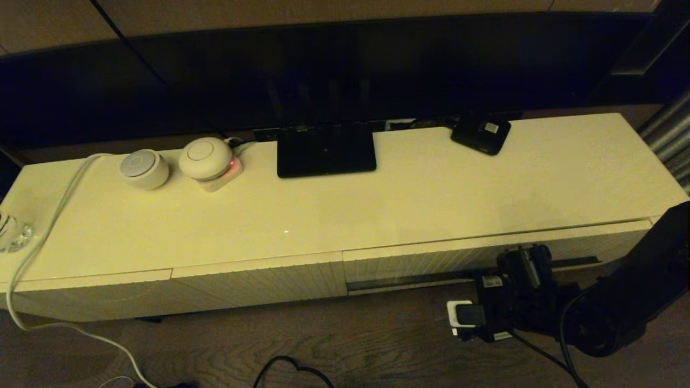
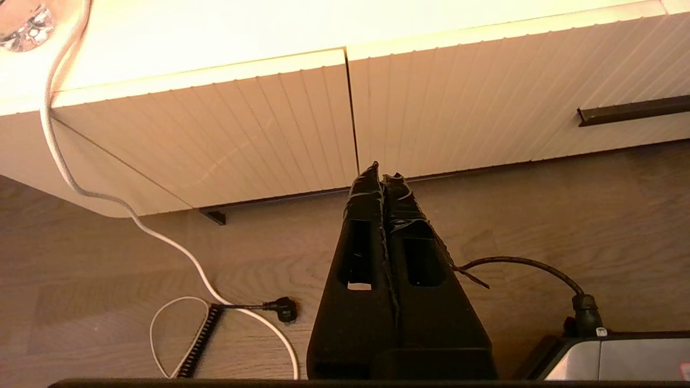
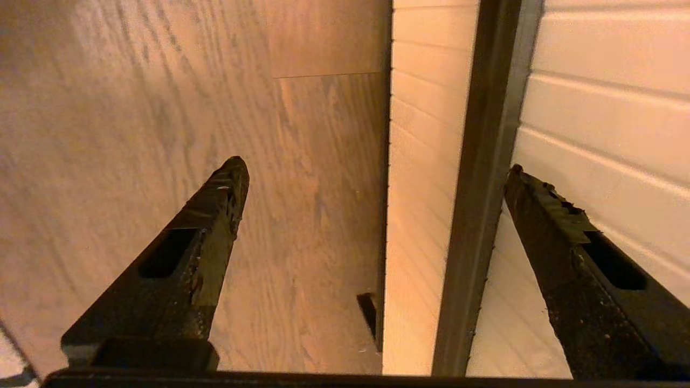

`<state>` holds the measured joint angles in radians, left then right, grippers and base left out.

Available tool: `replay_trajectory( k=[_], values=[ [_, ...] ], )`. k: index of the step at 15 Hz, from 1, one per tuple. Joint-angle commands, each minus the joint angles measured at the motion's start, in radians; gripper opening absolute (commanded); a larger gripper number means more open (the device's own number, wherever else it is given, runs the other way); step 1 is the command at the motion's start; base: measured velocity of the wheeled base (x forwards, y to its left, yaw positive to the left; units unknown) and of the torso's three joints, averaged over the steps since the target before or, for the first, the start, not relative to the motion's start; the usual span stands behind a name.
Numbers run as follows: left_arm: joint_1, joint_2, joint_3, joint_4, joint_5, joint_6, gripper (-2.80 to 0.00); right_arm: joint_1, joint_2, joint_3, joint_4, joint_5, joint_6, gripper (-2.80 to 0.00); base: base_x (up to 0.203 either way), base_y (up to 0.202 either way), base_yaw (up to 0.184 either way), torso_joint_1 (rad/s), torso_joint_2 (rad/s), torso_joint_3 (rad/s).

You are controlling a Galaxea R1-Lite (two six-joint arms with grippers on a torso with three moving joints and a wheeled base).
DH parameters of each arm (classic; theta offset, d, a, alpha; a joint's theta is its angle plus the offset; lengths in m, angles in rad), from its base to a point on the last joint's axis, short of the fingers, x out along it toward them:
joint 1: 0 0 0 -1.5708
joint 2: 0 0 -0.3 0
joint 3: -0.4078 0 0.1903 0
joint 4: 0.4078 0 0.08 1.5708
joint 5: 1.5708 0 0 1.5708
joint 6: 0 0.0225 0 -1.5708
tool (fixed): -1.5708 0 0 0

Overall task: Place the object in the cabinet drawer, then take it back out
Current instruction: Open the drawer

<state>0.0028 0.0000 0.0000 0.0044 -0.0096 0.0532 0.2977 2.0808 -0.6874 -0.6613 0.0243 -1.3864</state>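
The cabinet drawer is the wide ribbed cream front on the right, pushed in flush, with a long dark slot along its lower edge. My right gripper hangs low in front of it, open. In the right wrist view the right gripper straddles the slot: one finger is over the wood floor, the other finger lies against the ribbed front. Nothing is between them. The left gripper is shut and empty above the floor, before the seam between the two fronts left of the drawer. The black umbrella is out of view.
On the cabinet top stand a black screen foot, a small black box with a white label, two round white devices and a glass piece. A white cable trails down to the floor, where a black plug lies.
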Motion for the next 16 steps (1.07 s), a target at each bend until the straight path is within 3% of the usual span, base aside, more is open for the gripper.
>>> replay_trajectory(
  k=[1,16],
  values=[
    [0.0,0.0,0.003,0.0,0.0,0.0,-2.8,-0.002,0.015,-0.02,-0.003,0.0,-0.006,0.0,0.0,0.0,0.0,0.0,0.0,0.0],
    [0.0,0.0,0.003,0.0,0.0,0.0,-2.8,-0.014,0.058,-0.03,-0.004,-0.001,-0.003,0.0,0.0,0.0,0.0,0.0,0.0,0.0]
  ],
)
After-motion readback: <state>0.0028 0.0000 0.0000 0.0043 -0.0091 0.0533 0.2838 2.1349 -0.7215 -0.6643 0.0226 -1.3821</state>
